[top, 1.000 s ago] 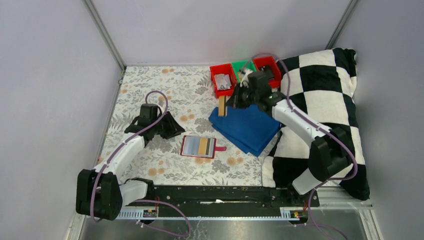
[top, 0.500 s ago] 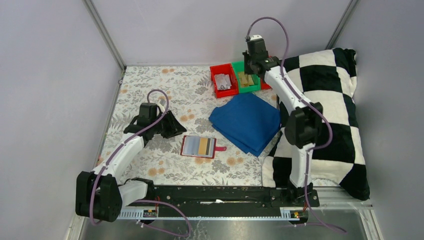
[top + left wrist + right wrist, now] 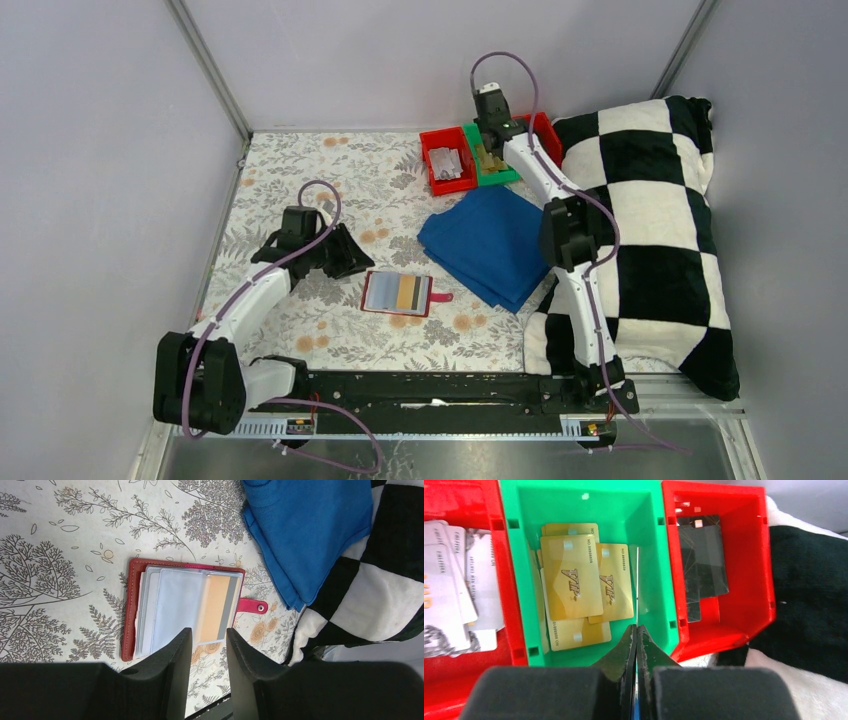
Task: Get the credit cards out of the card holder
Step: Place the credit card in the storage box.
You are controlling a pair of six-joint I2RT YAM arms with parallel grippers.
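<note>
The red card holder lies open on the floral tablecloth, its strap tab pointing right. In the left wrist view the holder shows a pale blue-white card, a tan-yellow card and a grey card edge in its slots. My left gripper is open and empty, well above the table, by the holder's back left corner; it also shows in the top view. My right gripper is shut on a thin card seen edge-on, over the green bin. In the top view it reaches to the back.
Three bins stand at the back: a red one with pale cards, the green one with gold cards, a red one with dark cards. A folded blue cloth and a checkered pillow lie to the right.
My right arm swung from above the blue cloth, carrying the tan card, back to the bins, then settled over the green bin. My left arm barely moved.
</note>
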